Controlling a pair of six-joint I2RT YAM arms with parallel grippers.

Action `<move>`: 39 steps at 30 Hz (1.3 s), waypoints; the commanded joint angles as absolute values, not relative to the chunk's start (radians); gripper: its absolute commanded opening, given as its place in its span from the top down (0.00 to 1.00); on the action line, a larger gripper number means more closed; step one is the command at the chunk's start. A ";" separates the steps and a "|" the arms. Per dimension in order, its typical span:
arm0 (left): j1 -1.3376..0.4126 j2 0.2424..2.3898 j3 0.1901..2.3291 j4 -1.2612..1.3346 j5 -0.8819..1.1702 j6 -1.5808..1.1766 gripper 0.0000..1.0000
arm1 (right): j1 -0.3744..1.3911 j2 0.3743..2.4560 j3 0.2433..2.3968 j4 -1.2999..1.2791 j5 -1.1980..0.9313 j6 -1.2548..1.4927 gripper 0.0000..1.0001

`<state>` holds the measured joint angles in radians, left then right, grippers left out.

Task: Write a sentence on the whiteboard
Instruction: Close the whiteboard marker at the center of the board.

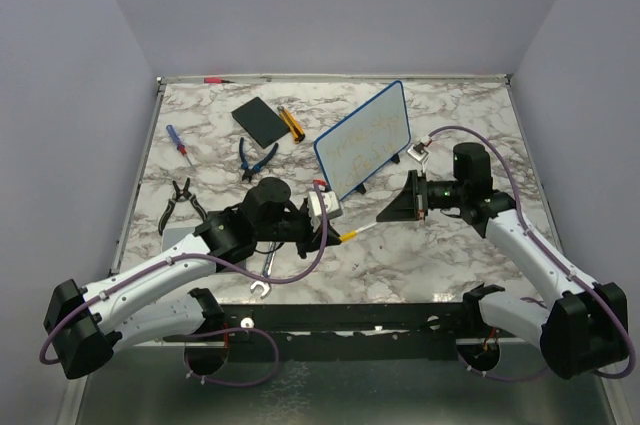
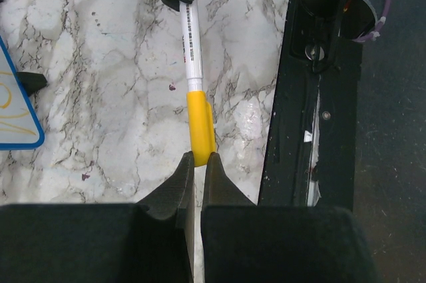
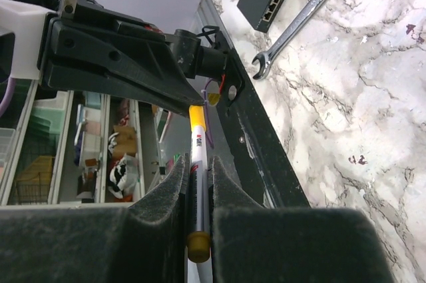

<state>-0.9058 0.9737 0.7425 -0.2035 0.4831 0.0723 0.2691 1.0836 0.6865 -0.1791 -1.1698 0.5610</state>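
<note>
Item: whiteboard [image 1: 362, 140]. It is standing on its small black feet in the far middle of the marble table [image 1: 430, 257], tilted back. Its long axis is running from near left to far right, and its white face is looking toward the near edge. The sentence [image 1: 368, 137] is showing as faint yellowish lines that follow that axis; I cannot read the words.

Item: marker [image 2: 192, 50], with a white barrel and a yellow cap. It is hanging over the table well back from the black rail at the near edge, near-right of the board's near corner and apart from it.

- My left gripper [image 2: 198, 163] is pinching the cap end, as far as the wrist view lets me judge.
- My right gripper [image 3: 198, 171] is clamping the barrel.

Room:

- Bare marble is lying to the right of the board and between the board and the near rail.
- The left half is carrying blue pliers [image 1: 256, 157], black pliers [image 1: 180, 201], a screwdriver [image 1: 180, 145], a black pad [image 1: 259, 120] and a wrench [image 1: 265, 277].
</note>
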 commanded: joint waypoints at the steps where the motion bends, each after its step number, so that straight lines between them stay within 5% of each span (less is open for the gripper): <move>1: -0.912 0.933 0.735 -0.055 0.446 0.046 1.00 | 0.276 1.114 0.662 -0.179 -1.159 0.572 0.99; 39: -0.911 0.994 0.739 0.079 0.353 -0.093 1.00 | 0.303 1.070 0.525 0.126 -1.100 0.760 0.99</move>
